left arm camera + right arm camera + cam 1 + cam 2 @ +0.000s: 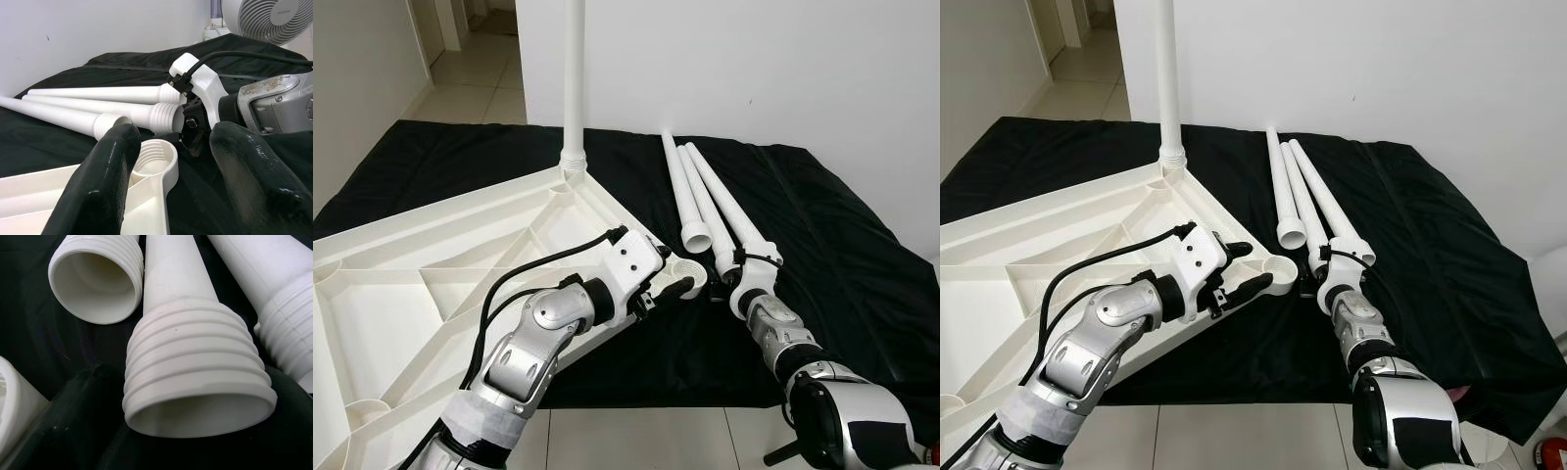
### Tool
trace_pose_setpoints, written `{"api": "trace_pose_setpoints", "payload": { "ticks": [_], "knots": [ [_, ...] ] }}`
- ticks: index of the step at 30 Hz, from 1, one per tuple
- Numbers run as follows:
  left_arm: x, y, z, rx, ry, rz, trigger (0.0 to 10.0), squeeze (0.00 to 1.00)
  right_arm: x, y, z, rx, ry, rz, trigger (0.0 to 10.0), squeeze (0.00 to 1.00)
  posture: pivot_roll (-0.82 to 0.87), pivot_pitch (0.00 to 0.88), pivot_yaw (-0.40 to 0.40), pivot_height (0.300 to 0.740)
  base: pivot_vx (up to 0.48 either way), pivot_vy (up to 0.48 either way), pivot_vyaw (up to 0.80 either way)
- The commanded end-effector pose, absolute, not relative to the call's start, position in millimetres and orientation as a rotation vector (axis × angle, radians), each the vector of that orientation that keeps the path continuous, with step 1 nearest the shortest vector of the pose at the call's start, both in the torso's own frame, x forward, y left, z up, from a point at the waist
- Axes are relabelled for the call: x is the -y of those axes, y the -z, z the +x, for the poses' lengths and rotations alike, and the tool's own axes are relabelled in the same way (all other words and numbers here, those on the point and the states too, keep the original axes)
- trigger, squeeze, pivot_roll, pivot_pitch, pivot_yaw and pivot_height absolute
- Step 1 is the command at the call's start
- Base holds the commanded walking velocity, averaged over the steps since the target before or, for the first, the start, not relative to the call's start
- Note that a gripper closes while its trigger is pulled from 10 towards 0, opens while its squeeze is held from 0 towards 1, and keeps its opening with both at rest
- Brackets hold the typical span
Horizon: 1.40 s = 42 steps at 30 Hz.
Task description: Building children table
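Observation:
The white table top (431,255) lies upside down on a black cloth (842,225). One white leg (573,78) stands screwed upright in its far corner. Three loose legs lie side by side on the cloth, threaded ends toward me. My left gripper (1252,266) is open, its fingers (105,181) straddling the near-right corner socket (1280,272) without touching it. Just right of that socket, my right gripper (722,282) is open around the threaded end of the middle leg (195,362). The left leg (697,238) and right leg (754,250) lie beside it.
A white wall rises close behind the cloth. Tiled floor (636,436) runs along the cloth's near edge, and a doorway opens at the far left. A fan (274,19) stands off to the right, beyond the cloth.

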State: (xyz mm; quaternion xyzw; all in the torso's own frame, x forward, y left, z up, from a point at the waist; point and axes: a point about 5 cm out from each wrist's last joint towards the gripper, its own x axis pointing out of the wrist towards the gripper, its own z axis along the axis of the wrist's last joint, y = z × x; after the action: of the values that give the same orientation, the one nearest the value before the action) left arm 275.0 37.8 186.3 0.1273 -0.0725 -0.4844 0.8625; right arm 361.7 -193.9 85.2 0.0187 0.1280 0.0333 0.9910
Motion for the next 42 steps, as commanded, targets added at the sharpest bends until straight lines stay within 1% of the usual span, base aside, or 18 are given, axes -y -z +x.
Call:
{"api": "trace_pose_setpoints", "payload": {
  "ticks": [1,6,10,11,14,15,20,25,26,27,28,30,34,38,41,42],
  "knots": [
    [-35.1,-189.6,274.0,0.160,1.032,0.276,10.0,0.00,194.5,-77.1,357.2,-0.284,-0.061,0.028,10.0,0.00,0.00,0.000,-0.059,0.740,0.000,0.000,0.00],
    [-33.9,-188.8,273.1,0.158,1.040,0.282,10.0,0.00,195.1,-84.2,360.1,-0.235,-0.056,-0.006,10.0,0.00,0.00,0.000,-0.057,0.740,0.000,0.000,0.00],
    [-32.5,-189.2,272.6,0.160,1.044,0.280,10.0,0.00,192.9,-89.0,362.0,-0.194,-0.064,0.031,10.0,0.00,0.00,0.000,-0.058,0.740,0.000,0.000,0.00],
    [-32.3,-189.5,272.6,0.161,1.045,0.277,10.0,0.00,192.6,-88.5,362.1,-0.199,-0.061,0.031,3.2,0.00,0.00,0.000,-0.059,0.740,0.000,0.000,0.00],
    [-32.3,-189.7,272.6,0.161,1.045,0.275,10.0,0.00,192.6,-88.0,362.1,-0.205,-0.057,0.028,3.2,0.00,0.00,0.000,-0.059,0.740,0.000,0.000,0.00],
    [-32.3,-189.8,272.8,0.162,1.044,0.277,10.0,0.00,192.5,-87.3,361.9,-0.211,-0.056,0.032,0.0,0.00,0.01,0.000,-0.059,0.740,0.000,0.000,0.00],
    [-32.7,-189.9,273.5,0.162,1.039,0.281,10.0,0.00,191.1,-84.2,361.0,-0.233,-0.068,0.077,0.0,0.00,0.01,0.000,-0.059,0.740,0.000,0.000,0.00],
    [-33.2,-190.3,274.1,0.162,1.037,0.281,10.0,0.00,192.6,-85.1,360.5,-0.212,-0.055,0.072,0.0,0.00,0.01,0.000,-0.063,0.740,0.000,0.000,0.00],
    [-33.5,-191.1,274.6,0.161,1.035,0.264,10.0,0.00,194.1,-88.6,360.4,-0.163,-0.029,0.049,4.5,0.00,0.01,0.000,-0.064,0.740,0.000,0.000,0.00],
    [-33.5,-191.1,274.6,0.161,1.035,0.264,10.0,0.00,194.1,-88.6,360.4,-0.163,-0.029,0.049,4.5,0.00,0.01,0.000,-0.064,0.740,0.000,0.000,0.00],
    [-33.2,-192.5,275.2,0.155,1.037,0.222,10.0,0.00,195.2,-96.3,358.4,-0.044,0.013,0.018,10.0,0.00,0.01,0.000,-0.068,0.740,0.000,0.000,0.00],
    [-33.0,-192.9,275.4,0.154,1.038,0.210,10.0,0.00,195.6,-98.2,357.4,-0.013,0.028,0.006,10.0,0.00,0.01,0.000,-0.068,0.740,0.000,0.000,0.00],
    [-33.6,-194.8,277.5,0.153,1.033,0.177,10.0,0.00,192.8,-103.4,351.4,0.105,0.009,0.064,10.0,0.00,0.00,0.000,-0.071,0.740,0.000,0.000,0.00],
    [-34.0,-195.7,278.5,0.146,1.042,0.156,10.0,0.00,189.4,-106.3,347.3,0.167,0.007,0.055,10.0,0.00,0.00,0.000,-0.071,0.740,0.000,0.000,0.00],
    [-34.3,-200.6,281.5,0.138,1.074,0.063,10.0,0.00,178.6,-114.7,341.8,0.270,-0.022,0.041,10.0,0.00,0.00,0.000,-0.067,0.740,0.000,0.000,0.00],
    [-34.3,-200.6,281.5,0.138,1.074,0.063,10.0,0.00,178.6,-114.7,341.8,0.270,-0.022,0.041,10.0,0.00,0.00,0.000,-0.067,0.740,0.000,0.000,0.00]
  ]
}}
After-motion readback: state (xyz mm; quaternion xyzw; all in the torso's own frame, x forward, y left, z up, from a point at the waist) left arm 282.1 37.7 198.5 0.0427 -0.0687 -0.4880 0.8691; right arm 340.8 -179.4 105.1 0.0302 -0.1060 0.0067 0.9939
